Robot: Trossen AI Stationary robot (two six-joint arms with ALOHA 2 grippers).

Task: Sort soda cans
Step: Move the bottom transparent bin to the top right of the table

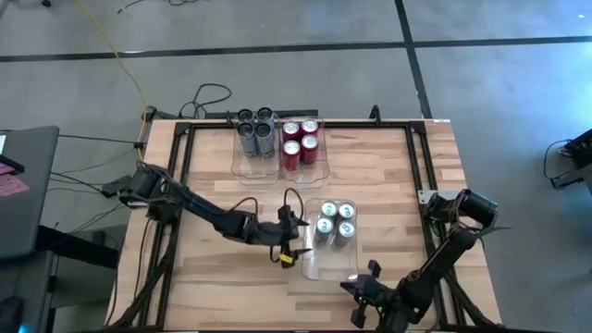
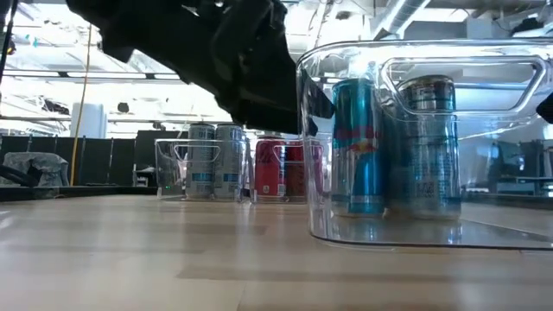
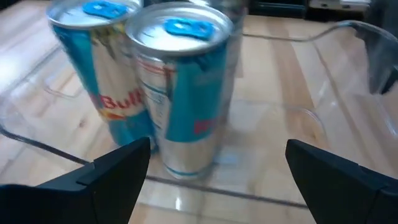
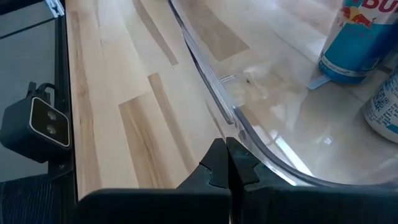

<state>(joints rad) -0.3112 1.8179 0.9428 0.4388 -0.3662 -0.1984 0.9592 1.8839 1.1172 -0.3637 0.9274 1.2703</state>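
Several silver-blue soda cans (image 1: pixel 335 222) stand upright in the far end of a clear bin (image 1: pixel 317 265) at the table's middle. Grey cans (image 1: pixel 256 134) and red cans (image 1: pixel 301 141) stand in two clear bins at the far edge. My left gripper (image 1: pixel 301 236) is open just left of the near bin. In its wrist view the left gripper (image 3: pixel 217 149) faces two blue cans (image 3: pixel 180 87) through the bin's wall. My right gripper (image 1: pixel 358 284) is shut by the bin's near right corner (image 4: pixel 239 124). My right gripper (image 4: pixel 227 152) has its shut fingertips at the rim of the near bin, coming from the table's near right side. I cannot tell whether they touch it.
The low view shows the near bin (image 2: pixel 415 233) close up on the right with blue cans (image 2: pixel 363 142) inside, and the left arm (image 2: pixel 233 60) dark above. Bare wood lies left of and in front of the bin. A black frame runs along the table's edges (image 1: pixel 185 148).
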